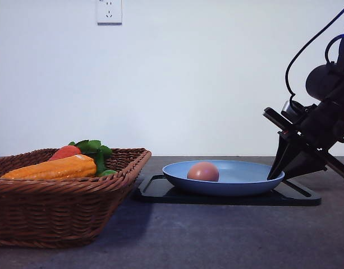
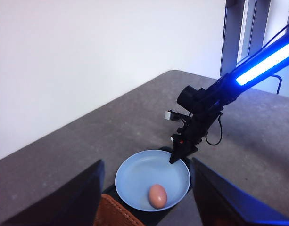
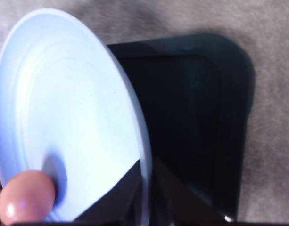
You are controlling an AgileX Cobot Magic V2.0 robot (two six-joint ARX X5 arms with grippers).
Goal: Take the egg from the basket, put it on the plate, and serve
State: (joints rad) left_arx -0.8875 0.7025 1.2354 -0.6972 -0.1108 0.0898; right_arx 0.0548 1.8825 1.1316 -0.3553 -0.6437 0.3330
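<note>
The small reddish-brown oval egg [image 1: 203, 171] lies on its side in the wide shallow blue plate [image 1: 244, 178], toward the dark woven wicker basket [image 1: 59, 207], long axis roughly level. The plate rests on a flat black tray [image 1: 160, 190] on the grey counter [image 1: 216, 235]. The right fingers [image 3: 145, 190] clamp the plate's rim. The left fingers [image 2: 87, 197] are apart.

I see the egg [image 1: 203, 171], reddish-brown, smooth and oval, lying on its side inside the plate [image 1: 244, 178], toward the rim nearest the basket [image 1: 59, 216]. The plate is blue, round and shallow, sitting level. The basket, dark-brown woven wicker with flared sides, stands just beside it.
</note>
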